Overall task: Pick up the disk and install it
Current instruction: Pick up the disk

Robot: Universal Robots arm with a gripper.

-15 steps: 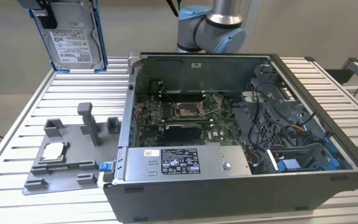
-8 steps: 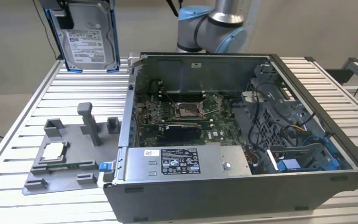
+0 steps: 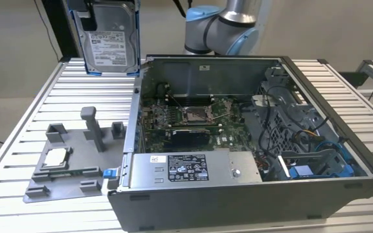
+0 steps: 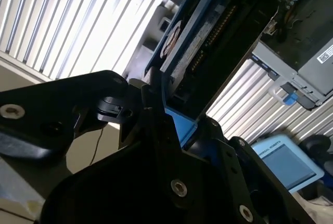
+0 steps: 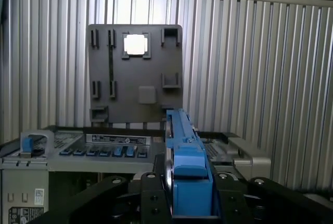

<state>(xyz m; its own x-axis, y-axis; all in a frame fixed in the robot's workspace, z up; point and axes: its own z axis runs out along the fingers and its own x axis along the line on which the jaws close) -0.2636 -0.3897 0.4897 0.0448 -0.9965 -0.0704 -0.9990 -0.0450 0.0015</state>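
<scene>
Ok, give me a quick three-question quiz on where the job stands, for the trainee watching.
1. True or false: the disk is already seated inside the computer case.
2. The gripper has its fingers shut on: A) the disk's blue carrier, B) the power supply, C) a cable.
3. Fill in: the small square chip rests on the grey ____ beside the case.
Key: 1 false, it hangs above the table outside the case; 2 A; 3 fixture plate.

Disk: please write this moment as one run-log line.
end effector: shut on disk | disk: upright, aloft, outside case | install: not done
</scene>
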